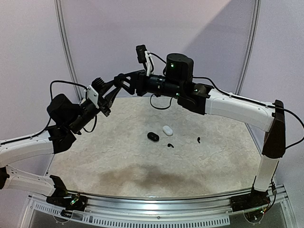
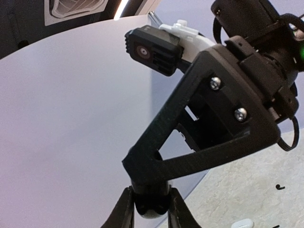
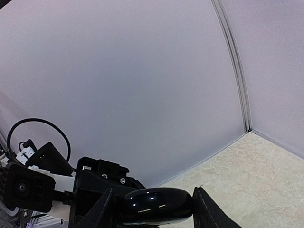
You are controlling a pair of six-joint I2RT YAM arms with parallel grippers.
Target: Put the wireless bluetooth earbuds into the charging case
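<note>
Left gripper [image 2: 151,210] and right gripper [image 3: 153,211] both clamp the glossy black rounded charging case [image 3: 156,202] above the table's [image 1: 95,156] far edge; nothing inserted yet, I judge, with two tiny black earbuds [image 1: 170,145] lying mid-table.

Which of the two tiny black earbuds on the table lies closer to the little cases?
The left black earbud, close by the white case; the other earbud lies alone, farther right.

Pale lilac curved walls [image 1: 104,28], split by thin metal seams [image 1: 65,42], enclose a beige speckled tabletop [image 1: 142,166].
</note>
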